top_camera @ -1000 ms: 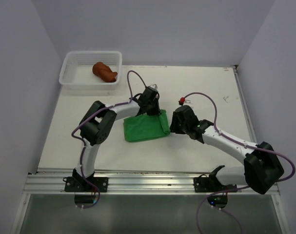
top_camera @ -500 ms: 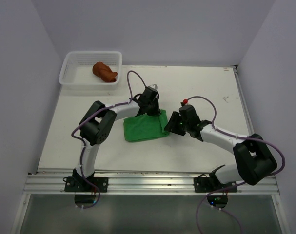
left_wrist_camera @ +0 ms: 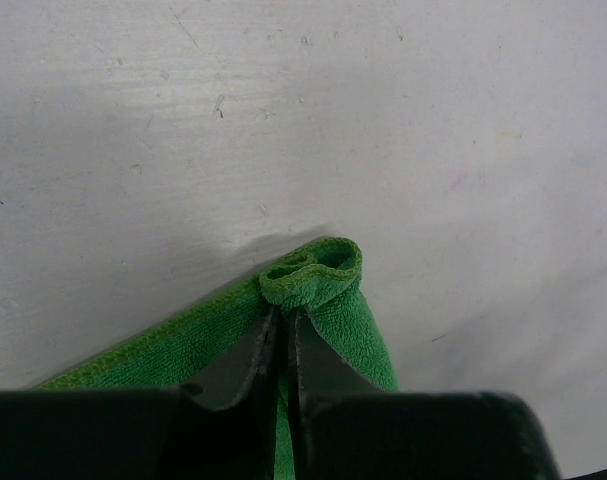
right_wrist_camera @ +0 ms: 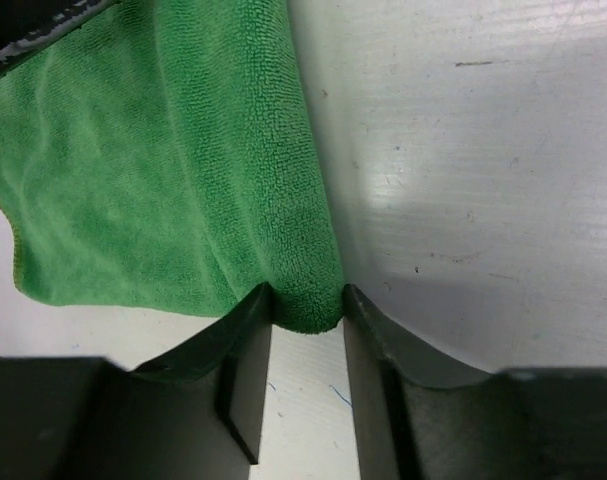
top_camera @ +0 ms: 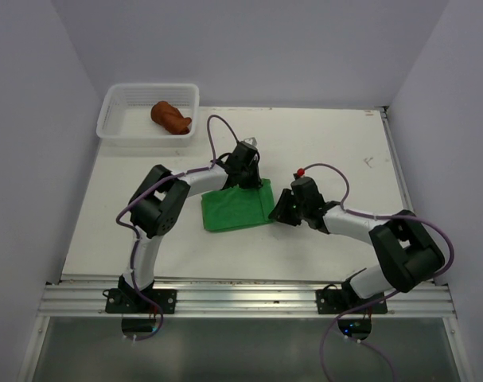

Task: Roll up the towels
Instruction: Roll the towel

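The green towel (top_camera: 235, 209) lies flat on the table with its right edge curled into a narrow roll. My left gripper (top_camera: 249, 183) is shut on the far end of that roll, and the looped green towel (left_wrist_camera: 321, 272) bulges just past the tips of my left gripper (left_wrist_camera: 283, 318). My right gripper (top_camera: 280, 209) sits at the near end of the roll. In the right wrist view the right gripper (right_wrist_camera: 308, 302) has both fingers closing on the sides of the green towel (right_wrist_camera: 163, 170). The rust-brown towel (top_camera: 170, 117) lies bunched in the basket.
A white mesh basket (top_camera: 107, 127) stands at the table's far left corner. Purple cables loop over both arms. White walls close in the table on the left, back and right. A metal rail runs along the near edge.
The right arm has stretched lower and leftward, bringing its gripper onto the near end of the roll, where the jaws are closing in. The left gripper and the towel have stayed put.
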{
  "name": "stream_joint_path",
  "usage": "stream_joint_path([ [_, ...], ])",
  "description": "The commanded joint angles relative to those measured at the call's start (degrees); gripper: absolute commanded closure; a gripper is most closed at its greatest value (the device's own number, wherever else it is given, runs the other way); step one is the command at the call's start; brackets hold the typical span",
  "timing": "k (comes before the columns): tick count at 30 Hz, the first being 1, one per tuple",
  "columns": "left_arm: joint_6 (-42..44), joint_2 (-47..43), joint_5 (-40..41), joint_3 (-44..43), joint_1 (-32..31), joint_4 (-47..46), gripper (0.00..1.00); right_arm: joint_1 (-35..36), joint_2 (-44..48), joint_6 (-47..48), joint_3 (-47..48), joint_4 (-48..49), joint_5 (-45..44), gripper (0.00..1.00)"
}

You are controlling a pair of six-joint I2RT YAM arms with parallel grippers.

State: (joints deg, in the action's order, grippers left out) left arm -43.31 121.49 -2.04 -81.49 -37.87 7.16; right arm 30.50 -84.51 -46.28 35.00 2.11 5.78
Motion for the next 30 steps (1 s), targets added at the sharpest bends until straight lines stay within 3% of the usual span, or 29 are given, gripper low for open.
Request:
stream_joint_path([
  [1,2.62,-0.99,4.33,1.6,1.3,2.69,0.96,-0.18,-0.83,0.14,-0.9,2.37,0.64,0.67],
  [5,2.62,-1.08,4.33,1.6,1.3,2.69,0.96,-0.18,-1.09,1.46,-0.64,3.16,0.28,0.75],
  [12,2.88,-1.43,4.5,1.51,1.3,2.86,0.96,-0.18,-3.29,2.07,-0.64,4.22,0.72,0.72],
  [19,3.23,-2.05,4.86,1.51,1.57,3.3,0.92,-0.18,-3.29,3.39,-1.34,4.92,-0.24,0.98],
  [21,3.23,-2.49,4.77,1.43,1.57,3.39,0.91,-0.09,-2.59,4.79,-1.08,4.05,-1.38,1.0],
  [30,3.06,-4.51,3.72,0.9,2.97,4.44,0.68,3.59,0.4,10.33,0.24,-0.88,-9.73,1.0],
])
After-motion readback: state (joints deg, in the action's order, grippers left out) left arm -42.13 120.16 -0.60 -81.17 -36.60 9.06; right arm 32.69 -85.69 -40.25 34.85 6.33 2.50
